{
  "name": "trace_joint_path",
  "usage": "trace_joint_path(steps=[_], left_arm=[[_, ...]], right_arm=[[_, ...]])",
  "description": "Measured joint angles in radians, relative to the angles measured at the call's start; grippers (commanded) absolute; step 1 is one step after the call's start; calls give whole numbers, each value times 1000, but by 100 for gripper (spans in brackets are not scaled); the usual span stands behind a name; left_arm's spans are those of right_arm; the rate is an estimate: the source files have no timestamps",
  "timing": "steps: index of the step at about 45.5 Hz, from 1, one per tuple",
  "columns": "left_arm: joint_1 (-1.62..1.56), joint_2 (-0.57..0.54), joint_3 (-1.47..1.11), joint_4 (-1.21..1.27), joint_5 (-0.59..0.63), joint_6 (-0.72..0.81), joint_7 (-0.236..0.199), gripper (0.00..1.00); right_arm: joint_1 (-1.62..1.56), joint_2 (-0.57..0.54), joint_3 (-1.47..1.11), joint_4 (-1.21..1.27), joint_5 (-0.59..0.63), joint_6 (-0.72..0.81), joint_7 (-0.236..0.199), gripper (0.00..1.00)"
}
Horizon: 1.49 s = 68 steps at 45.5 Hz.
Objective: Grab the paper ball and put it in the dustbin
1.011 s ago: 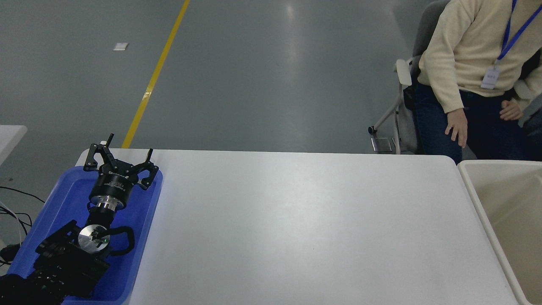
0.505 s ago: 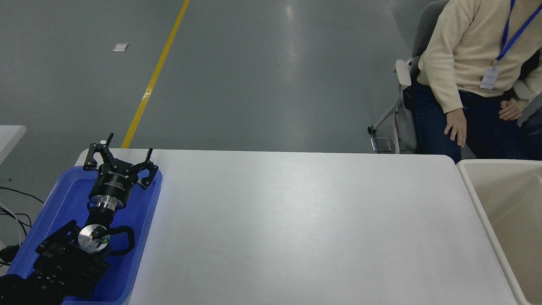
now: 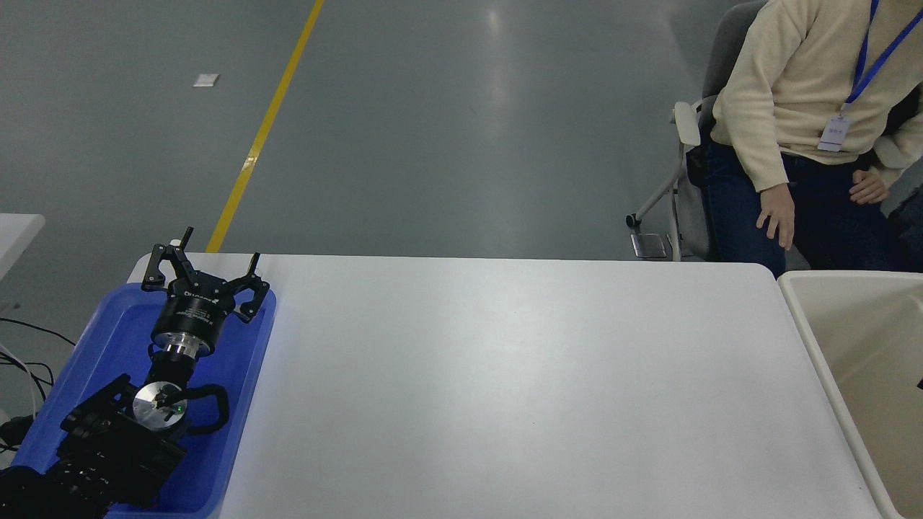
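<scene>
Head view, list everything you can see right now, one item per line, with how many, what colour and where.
table: one, white, fills the middle
blue tray: one, on the table's left edge
dustbin: one, cream-white, beside the table at the right
second table: one corner, white, far left
cables: a few, black and white, left of the tray
chair: one, grey, upper right
person: one, seated, cream sweater, upper right
floor line: one, yellow
paper ball: none visible
left gripper: one, black, jaws open over the tray
right gripper: just a black tip showing at the right edge, over the dustbin
</scene>
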Motion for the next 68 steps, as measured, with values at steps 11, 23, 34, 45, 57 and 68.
trace_joint_path(steps=[11, 23, 34, 45, 57, 68], left_arm=[[0, 0, 0, 0, 0, 0, 0, 100], [0, 0, 0, 0, 0, 0, 0, 100], [0, 0, 0, 0, 0, 0, 0, 100], [0, 0, 0, 0, 0, 0, 0, 100], [0, 0, 0, 0, 0, 0, 0, 100], [0, 0, 0, 0, 0, 0, 0, 100]], right_arm=[[-1, 3, 29, 0, 1, -67, 1, 94], [5, -1, 55, 27, 2, -90, 1, 96], [37, -24, 75, 94, 2, -93, 1, 99], [117, -165, 76, 344, 2, -88, 0, 100], [203, -300, 209, 666, 1, -79, 4, 100], [133, -284, 634, 765, 1, -68, 6, 100]])
